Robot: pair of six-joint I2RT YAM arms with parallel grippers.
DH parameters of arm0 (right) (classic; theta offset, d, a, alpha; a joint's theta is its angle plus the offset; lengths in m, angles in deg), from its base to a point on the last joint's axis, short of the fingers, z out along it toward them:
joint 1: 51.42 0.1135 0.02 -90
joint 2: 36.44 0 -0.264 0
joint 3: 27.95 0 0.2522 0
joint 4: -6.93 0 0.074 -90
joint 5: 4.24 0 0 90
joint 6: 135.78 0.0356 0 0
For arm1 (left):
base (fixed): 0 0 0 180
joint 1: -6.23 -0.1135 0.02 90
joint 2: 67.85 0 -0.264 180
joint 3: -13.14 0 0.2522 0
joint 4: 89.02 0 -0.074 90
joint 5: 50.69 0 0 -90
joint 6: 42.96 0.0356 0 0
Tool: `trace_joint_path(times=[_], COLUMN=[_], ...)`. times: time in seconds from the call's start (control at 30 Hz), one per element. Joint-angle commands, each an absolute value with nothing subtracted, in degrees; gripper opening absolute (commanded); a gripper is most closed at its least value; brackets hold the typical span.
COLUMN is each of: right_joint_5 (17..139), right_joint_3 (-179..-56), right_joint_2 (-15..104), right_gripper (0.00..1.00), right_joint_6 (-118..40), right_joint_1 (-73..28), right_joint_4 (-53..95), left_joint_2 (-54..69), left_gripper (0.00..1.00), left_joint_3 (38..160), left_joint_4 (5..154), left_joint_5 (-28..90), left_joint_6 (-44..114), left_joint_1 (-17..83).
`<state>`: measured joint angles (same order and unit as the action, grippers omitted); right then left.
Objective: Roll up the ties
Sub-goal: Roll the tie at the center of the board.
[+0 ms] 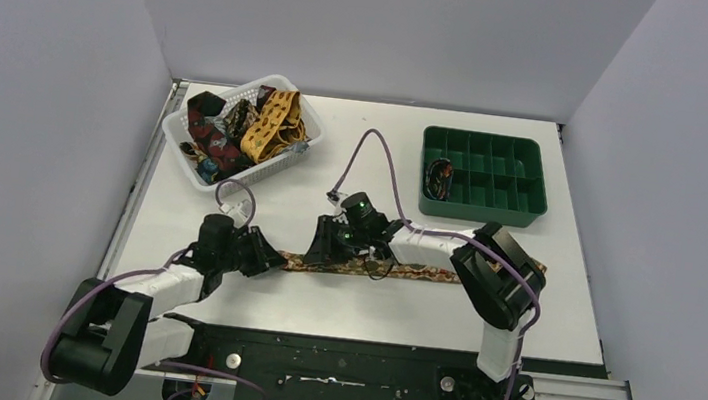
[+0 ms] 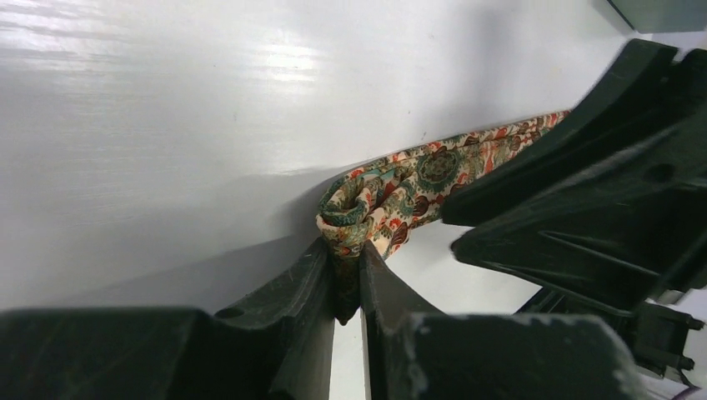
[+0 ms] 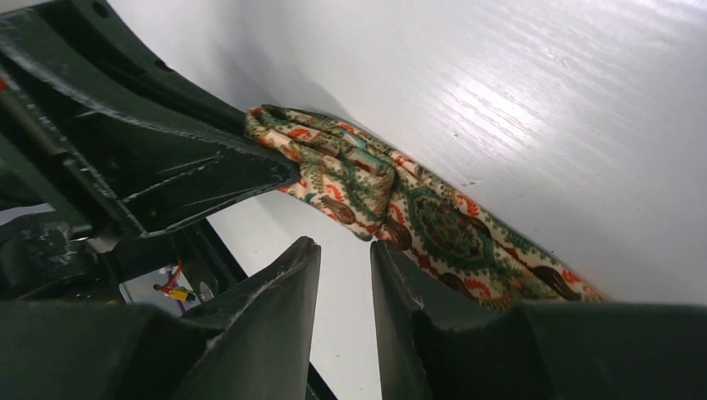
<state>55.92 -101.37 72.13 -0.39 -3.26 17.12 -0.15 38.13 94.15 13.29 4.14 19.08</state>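
Note:
A brown-orange multicolour tie (image 1: 422, 271) lies flat along the table's near part. Its left end is folded into a small roll (image 2: 354, 212). My left gripper (image 2: 342, 246) is shut on that rolled end; in the top view it (image 1: 273, 256) is at the tie's left tip. My right gripper (image 3: 343, 246) hovers just beside the tie (image 3: 433, 221), jaws a little apart with nothing between them; in the top view it (image 1: 316, 248) is right of the left one. A coiled tie (image 1: 438, 177) sits in the green tray (image 1: 519, 214).
A white basket (image 1: 177, 130) at the back left holds several loose ties, dark red and mustard yellow. The green compartment tray stands at the back right. Purple cables (image 1: 380, 153) loop over the table's middle. The two grippers are very close together.

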Motion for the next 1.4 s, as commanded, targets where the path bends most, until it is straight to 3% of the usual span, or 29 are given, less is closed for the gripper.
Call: trace_joint_path(times=[0.0,0.33,0.7,1.37], right_joint_5=[56.21,61.58,68.44,75.04], right_joint_3=[-100.86,-100.42,-98.12,-92.05], right_joint_2=[65.43,63.22,58.86,51.29], right_gripper=[0.32,0.34,0.36,0.36], right_joint_6=[-1.77,-4.41,-4.29,-0.65], right_joint_1=[-4.34,-5.60,-7.96,-13.79], right_joint_4=[12.98,17.30,19.74,20.51], left_joint_2=[-3.63,-6.82,-0.50,15.81], left_gripper=[0.13,0.13,0.13,0.12], left_joint_3=[42.17,52.66,66.98,81.72], left_joint_4=[86.24,65.66,47.33,33.89], left_joint_5=[18.80,32.92,54.43,78.78], left_joint_6=[6.60,11.41,14.49,6.74], left_joint_1=[19.79,24.15,34.52,51.82])
